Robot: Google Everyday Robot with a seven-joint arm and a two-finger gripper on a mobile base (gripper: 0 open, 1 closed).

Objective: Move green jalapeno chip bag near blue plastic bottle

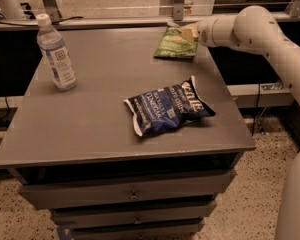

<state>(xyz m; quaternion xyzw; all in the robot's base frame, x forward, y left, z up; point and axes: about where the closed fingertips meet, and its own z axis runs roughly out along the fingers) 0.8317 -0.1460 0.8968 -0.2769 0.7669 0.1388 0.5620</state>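
Note:
The green jalapeno chip bag (175, 45) is at the far right of the grey table (90, 129), tipped up with its face toward the camera. My gripper (189, 33) reaches in from the right and is shut on the bag's upper right corner. The bag's lower edge is at or just above the tabletop. The blue plastic bottle (56, 54) stands upright with its white cap at the far left of the table, well apart from the bag.
A larger dark blue chip bag (167, 110) lies in the middle right of the table, between the front edge and the green bag. Drawers (132, 194) sit below the tabletop. A rail (115, 21) runs behind the table's far edge.

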